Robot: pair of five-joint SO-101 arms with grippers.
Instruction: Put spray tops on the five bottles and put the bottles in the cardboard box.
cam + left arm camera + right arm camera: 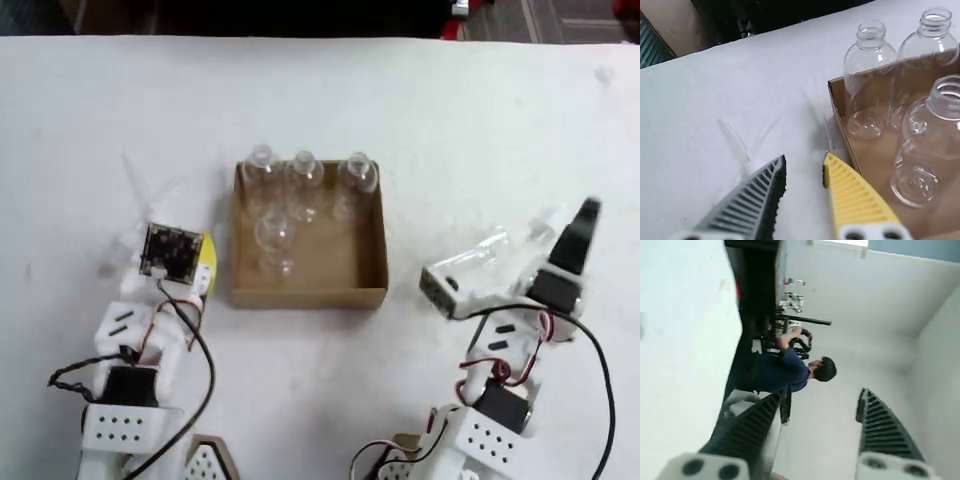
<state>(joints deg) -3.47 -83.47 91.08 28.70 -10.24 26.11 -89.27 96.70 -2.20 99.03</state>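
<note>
The cardboard box (308,296) holds several clear bottles without tops: three along its far wall (303,175) and one more in front of them (272,235). In the left wrist view the box's corner (835,100) and three open-necked bottles (867,75) show. My left gripper (805,165) hangs open over the table just left of the box (190,262). Thin clear spray-top tubes (735,140) lie ahead of it. My right gripper (823,395) is open, tilted up off the table right of the box (560,225). A clear bottle (480,255) lies beside it.
White table all round. More clear spray parts (140,190) lie left of the box, beyond my left arm. The table's far edge (320,38) meets a dark floor. A person sits far off in the room in the right wrist view.
</note>
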